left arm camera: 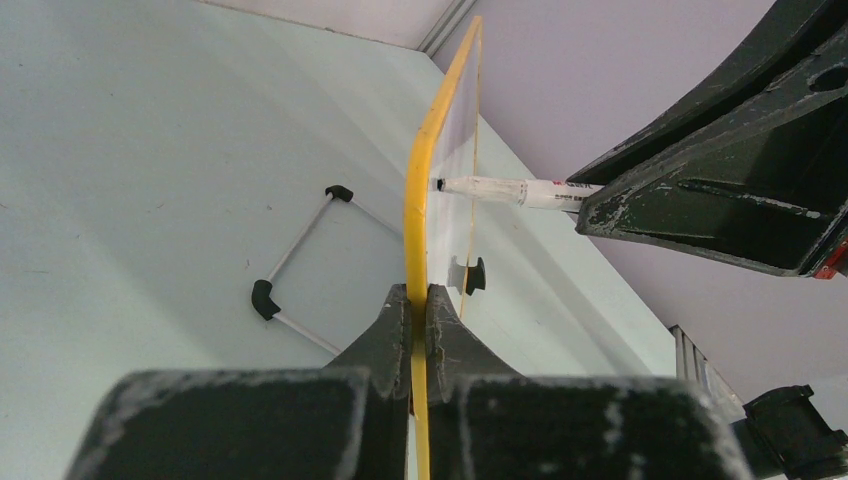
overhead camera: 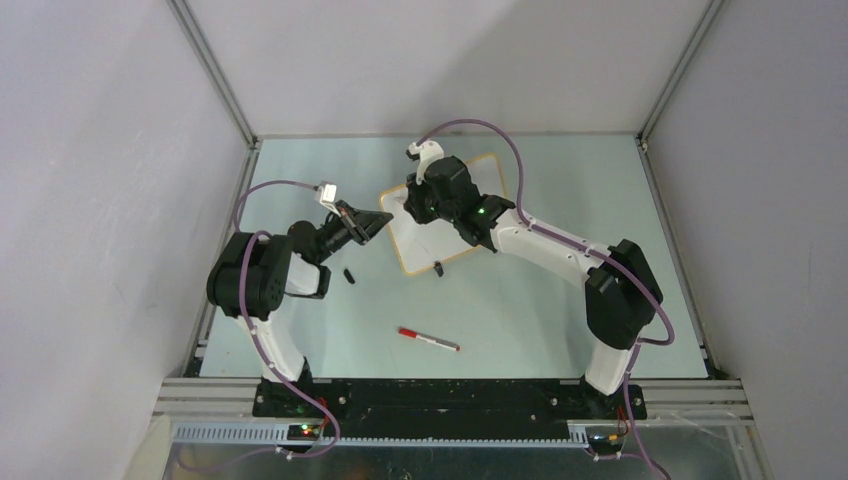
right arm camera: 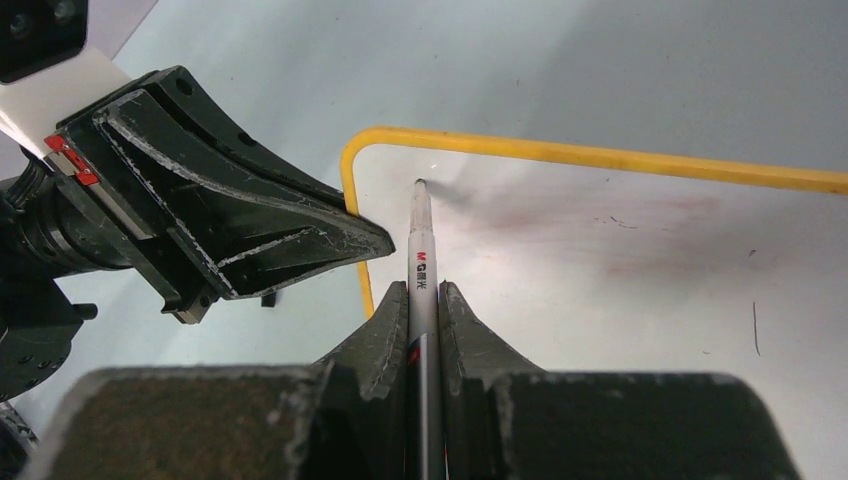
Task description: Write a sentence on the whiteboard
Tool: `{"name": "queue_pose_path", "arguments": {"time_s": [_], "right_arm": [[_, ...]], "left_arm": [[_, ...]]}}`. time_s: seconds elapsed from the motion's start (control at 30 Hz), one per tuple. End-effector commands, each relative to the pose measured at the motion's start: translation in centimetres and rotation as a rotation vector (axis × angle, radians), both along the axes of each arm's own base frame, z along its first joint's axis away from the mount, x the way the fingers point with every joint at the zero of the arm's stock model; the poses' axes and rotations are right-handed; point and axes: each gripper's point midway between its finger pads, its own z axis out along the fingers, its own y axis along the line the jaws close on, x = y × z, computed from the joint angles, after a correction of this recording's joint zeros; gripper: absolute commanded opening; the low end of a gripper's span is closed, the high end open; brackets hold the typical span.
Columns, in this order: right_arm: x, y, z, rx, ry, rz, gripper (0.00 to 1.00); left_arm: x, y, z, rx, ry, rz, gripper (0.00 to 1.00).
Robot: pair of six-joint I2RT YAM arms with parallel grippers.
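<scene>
Bracing whiteboard (overhead camera: 425,245) by its edge, marker (right arm camera: 421,240) tip set against it.
Clamped shut on the yellow-orange frame with left gripper (left arm camera: 418,305); pinched tight on the marker barrel with right gripper (right arm camera: 423,300), tip at the white surface just inside the rounded corner beside the left fingers. Sitting mid-table toward the far side, between both arms. Showing faint smudges and a few thin stray strokes. Lying nearer the bases: red-capped pen (overhead camera: 428,340); small black cap (overhead camera: 349,275) near the left arm.
</scene>
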Motion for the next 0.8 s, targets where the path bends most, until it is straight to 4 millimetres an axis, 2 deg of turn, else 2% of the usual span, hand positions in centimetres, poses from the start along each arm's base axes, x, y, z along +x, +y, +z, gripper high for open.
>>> {"name": "queue_pose_path", "arguments": {"time_s": [0.0,0.5,0.77], "right_arm": [[0.8,0.2,1.6,0.005,-0.037,-0.022,0.00],[0.5,-0.4,0.6,-0.036,-0.011,-0.017,0.00],[-0.2,-0.5,-0.8,-0.071,0.025,-0.010,0.00]], "left_arm": [[0.5,0.1,1.1,0.024,-0.093,-0.004,0.00],[0.5,0.1,1.1,0.025,-0.093,-0.006,0.00],[0.5,0.1,1.1,0.025,-0.095,-0.006,0.00]]}}
